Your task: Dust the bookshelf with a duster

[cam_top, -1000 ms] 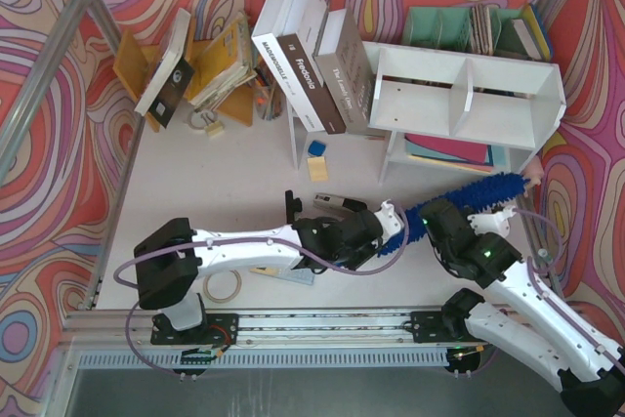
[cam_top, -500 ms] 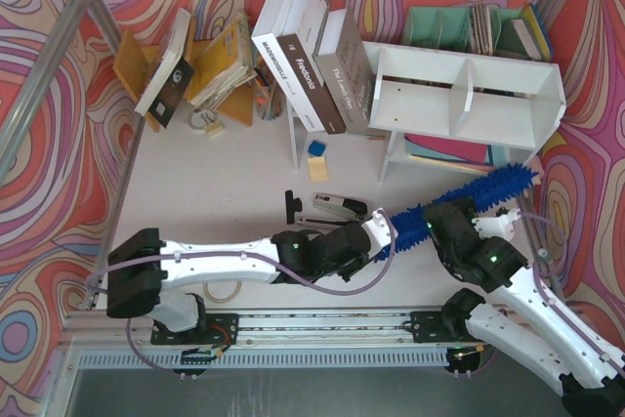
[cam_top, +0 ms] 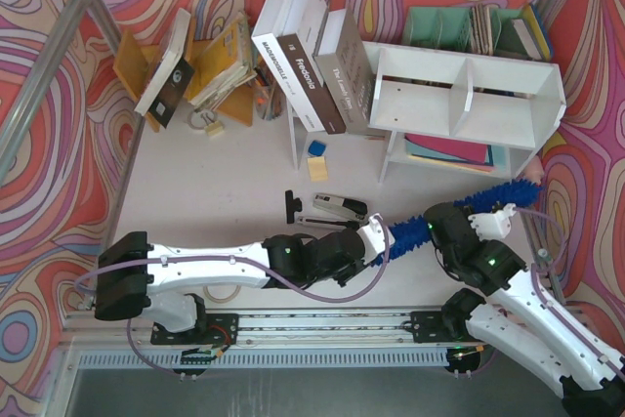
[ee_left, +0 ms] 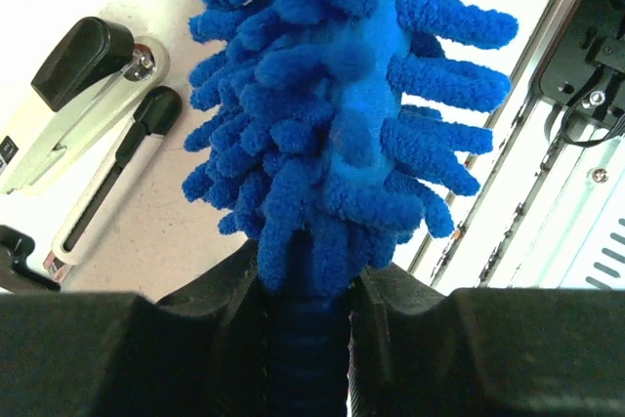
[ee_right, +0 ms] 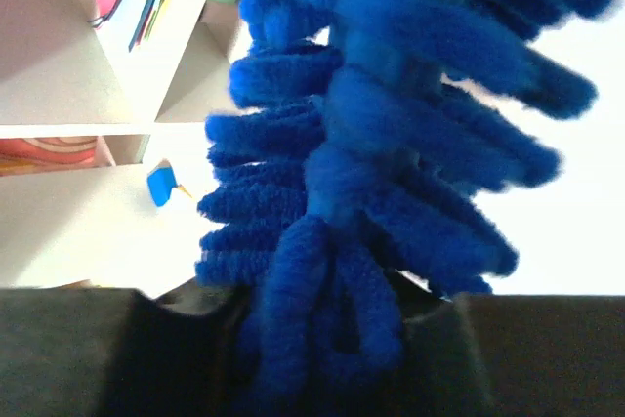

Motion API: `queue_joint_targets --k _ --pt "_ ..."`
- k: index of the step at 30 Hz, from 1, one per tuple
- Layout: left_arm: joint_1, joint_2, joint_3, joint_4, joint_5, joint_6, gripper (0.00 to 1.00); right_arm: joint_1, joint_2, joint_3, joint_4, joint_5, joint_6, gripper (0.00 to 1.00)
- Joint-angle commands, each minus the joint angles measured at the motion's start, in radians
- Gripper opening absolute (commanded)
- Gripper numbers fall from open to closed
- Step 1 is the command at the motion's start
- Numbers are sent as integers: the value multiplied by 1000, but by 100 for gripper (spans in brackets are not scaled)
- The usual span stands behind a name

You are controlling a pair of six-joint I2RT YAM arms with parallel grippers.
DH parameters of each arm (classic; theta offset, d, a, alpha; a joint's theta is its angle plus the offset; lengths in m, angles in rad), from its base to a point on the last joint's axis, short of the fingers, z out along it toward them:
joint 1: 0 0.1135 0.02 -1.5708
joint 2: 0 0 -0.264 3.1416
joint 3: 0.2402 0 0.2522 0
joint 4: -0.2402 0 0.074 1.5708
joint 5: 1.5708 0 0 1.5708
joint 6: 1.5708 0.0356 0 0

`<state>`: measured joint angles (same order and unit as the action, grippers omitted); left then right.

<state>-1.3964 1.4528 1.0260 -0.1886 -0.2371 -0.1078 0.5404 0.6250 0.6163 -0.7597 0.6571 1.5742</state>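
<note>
Duster (cam_top: 500, 192): low over table (cam_top: 225, 173), before bookshelf (cam_top: 467, 95), tip near its lower right corner. Left gripper (ee_left: 305, 290): clamped on handle neck. Right gripper (ee_right: 322, 324): straddling fluffy head, grip unclear. Risk: opposing pulls twist handle loose, fibres snag

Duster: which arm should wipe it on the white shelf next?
Probably the right. The right gripper holds the duster by its fluffy head, close to the bookshelf. The left gripper clamps the handle end farther back, its arm stretched far sideways.

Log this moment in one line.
left hand: shut on duster handle | right hand: around brush head, grip unclear | tip near bookshelf
</note>
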Motion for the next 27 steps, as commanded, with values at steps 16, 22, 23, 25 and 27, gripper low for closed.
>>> queue_joint_targets --k 16,22,23,25,27 --pt "-5 72 5 40 -125 6 63 -3 -58 51 -1 -21 16 0" --pt "2 109 3 29 -76 3 53 -3 -62 48 5 -29 35 0" --pt "3 115 5 23 -66 4 48 -2 -65 48 8 -27 34 0" --pt "3 127 11 9 -58 5 35 -3 -66 52 11 -22 35 0" --pt "4 132 12 5 -56 4 23 -4 -68 59 9 -15 33 0"
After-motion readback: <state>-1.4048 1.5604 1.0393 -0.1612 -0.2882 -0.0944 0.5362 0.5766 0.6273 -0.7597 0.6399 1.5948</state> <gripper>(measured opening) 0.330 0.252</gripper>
